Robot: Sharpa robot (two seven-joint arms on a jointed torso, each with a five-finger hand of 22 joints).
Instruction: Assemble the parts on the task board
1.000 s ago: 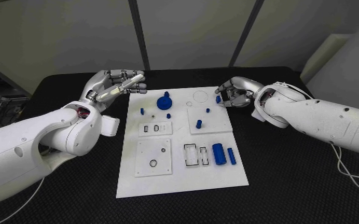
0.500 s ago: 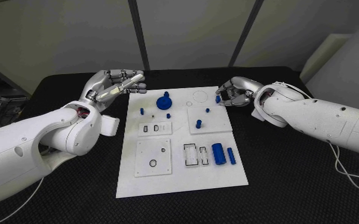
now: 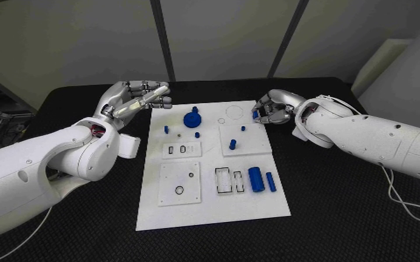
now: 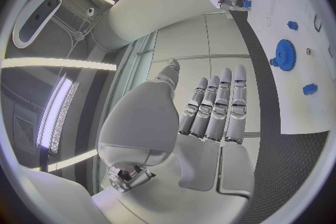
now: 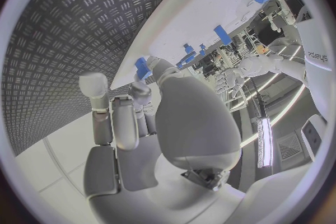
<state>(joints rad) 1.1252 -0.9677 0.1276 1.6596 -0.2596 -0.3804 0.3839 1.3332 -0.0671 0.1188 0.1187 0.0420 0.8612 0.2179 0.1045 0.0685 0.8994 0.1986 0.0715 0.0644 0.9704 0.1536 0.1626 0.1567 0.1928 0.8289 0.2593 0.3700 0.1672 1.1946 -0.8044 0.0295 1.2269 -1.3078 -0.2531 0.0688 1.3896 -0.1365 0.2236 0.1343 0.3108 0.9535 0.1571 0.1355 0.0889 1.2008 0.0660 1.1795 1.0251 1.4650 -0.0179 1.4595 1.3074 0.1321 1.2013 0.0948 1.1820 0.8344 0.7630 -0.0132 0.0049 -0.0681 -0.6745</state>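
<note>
The right hand (image 3: 273,109) pinches 1 small blue part (image 3: 255,116) at the far right edge of the task board (image 3: 213,210), likely poised to seat it nearby. The left hand (image 3: 133,99) hovers off the board's far left corner above the worktop (image 3: 332,213), fingers straight and holding nothing (probably waiting). The blue gear (image 3: 192,119) stands between them.

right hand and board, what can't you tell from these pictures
- Right hand, head view: its curled fingers hide how the small blue part is gripped, if at all.
- Same part, right wrist view: a fingertip covers its end.
- Board, head view: the black-outlined slots are too small to read.
- Left hand: open beside the board.
</note>
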